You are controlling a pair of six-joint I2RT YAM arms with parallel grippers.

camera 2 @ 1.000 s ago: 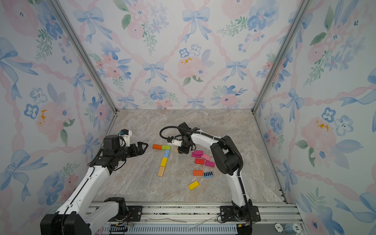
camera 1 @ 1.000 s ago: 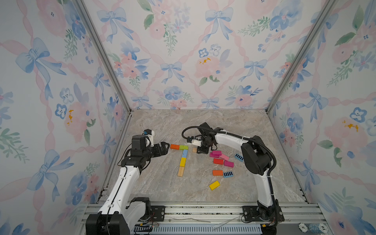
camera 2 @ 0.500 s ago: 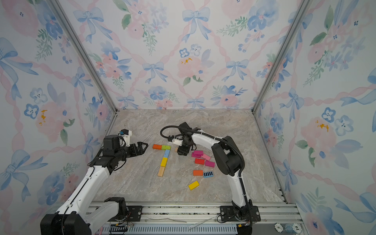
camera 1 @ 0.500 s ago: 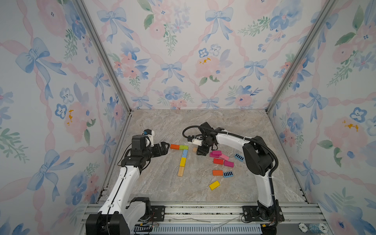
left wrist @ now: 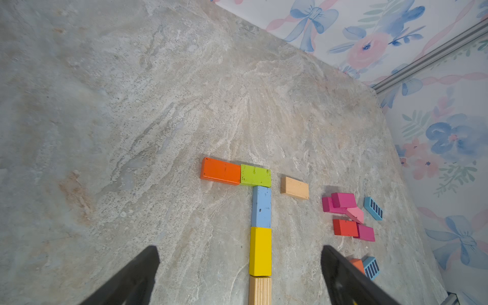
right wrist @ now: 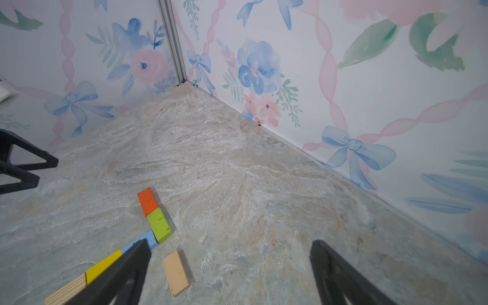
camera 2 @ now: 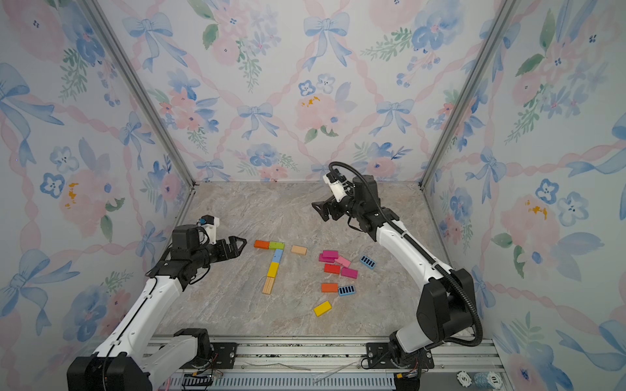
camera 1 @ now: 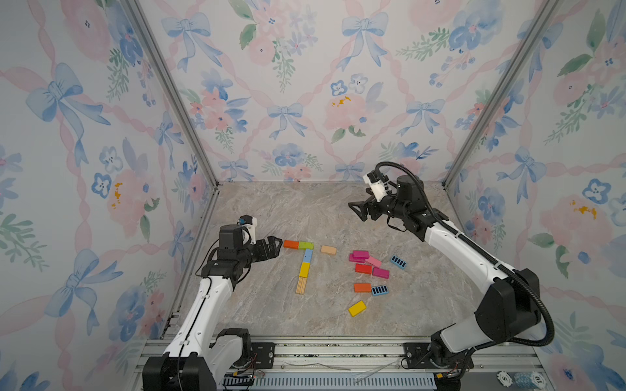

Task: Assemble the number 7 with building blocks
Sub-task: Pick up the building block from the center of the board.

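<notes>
- Since a second ago, the right gripper [camera 1: 355, 210] has let go and lifted away from the blocks. It now hangs high toward the rear of the bench [camera 1: 257, 315], jaws wide apart with nothing between them.
- The tan block [camera 1: 328, 250] lies flat on the bench just beside the green block [camera 1: 306, 245], with a narrow gap between them.
- The left gripper [camera 1: 278, 246] hovers just beside the orange block [camera 1: 291, 244], jaws spread and empty.
- We see the number 7 [left wrist: 261, 208] lying flat near the bench's middle. Orange and green sit end to end as the top bar. A light blue block [camera 1: 307, 255], a yellow block [camera 1: 304, 269] and a lined wood block [camera 1: 301, 285] run down as the stem, all touching.
- The blocks are small flat rectangles with scuffed painted faces; the wood one shows parallel lines.
- To the right, the loose blocks [camera 1: 363, 268] cluster: magenta, pink and red ones touch, one magenta resting on another. Two black-striped blue ones, an orange and a yellow lie nearby.
- The bench has a grey-beige marbled stone look.
</notes>
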